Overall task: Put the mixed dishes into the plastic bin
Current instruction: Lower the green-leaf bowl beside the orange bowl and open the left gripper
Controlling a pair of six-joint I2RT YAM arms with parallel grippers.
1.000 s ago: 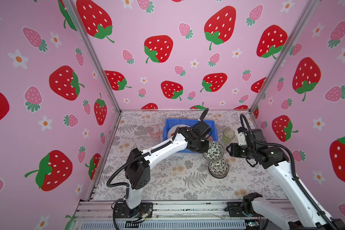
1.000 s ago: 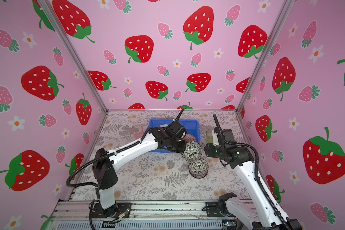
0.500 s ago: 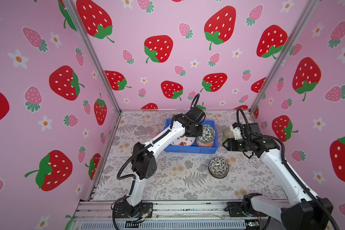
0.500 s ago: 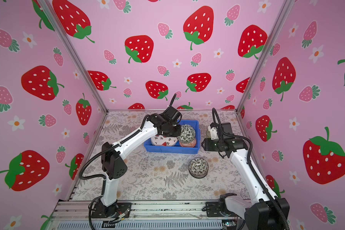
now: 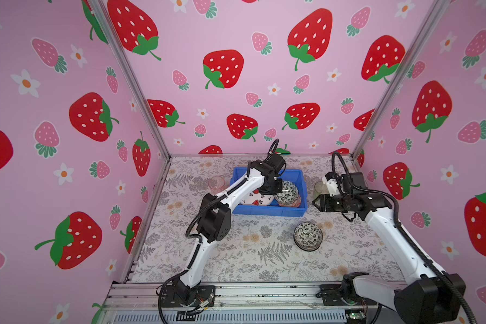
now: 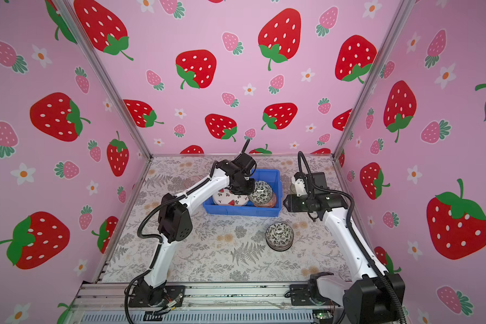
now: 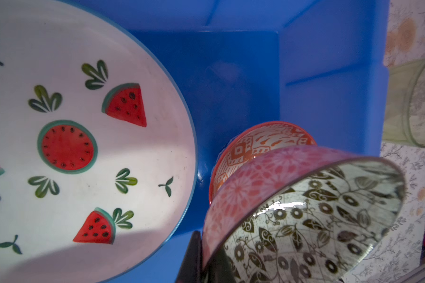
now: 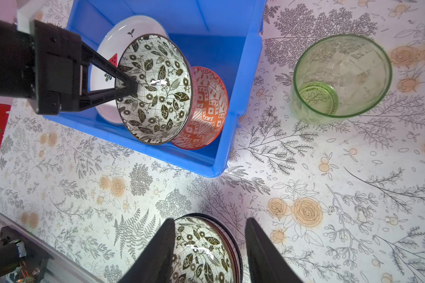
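While the left jaws pinch the rim of a leaf-patterned bowl (image 8: 155,90), tilted over the orange bowl (image 8: 206,110) inside the blue bin (image 5: 270,213), we judge the task roughly half done. The watermelon plate (image 7: 84,147) lies in the bin too. Left on the desk (image 5: 236,261) are a second leaf-patterned bowl (image 5: 308,235), the green tumbler (image 8: 339,76) and the pink tumbler (image 5: 216,183). The right jaws stand partly apart, holding nothing.
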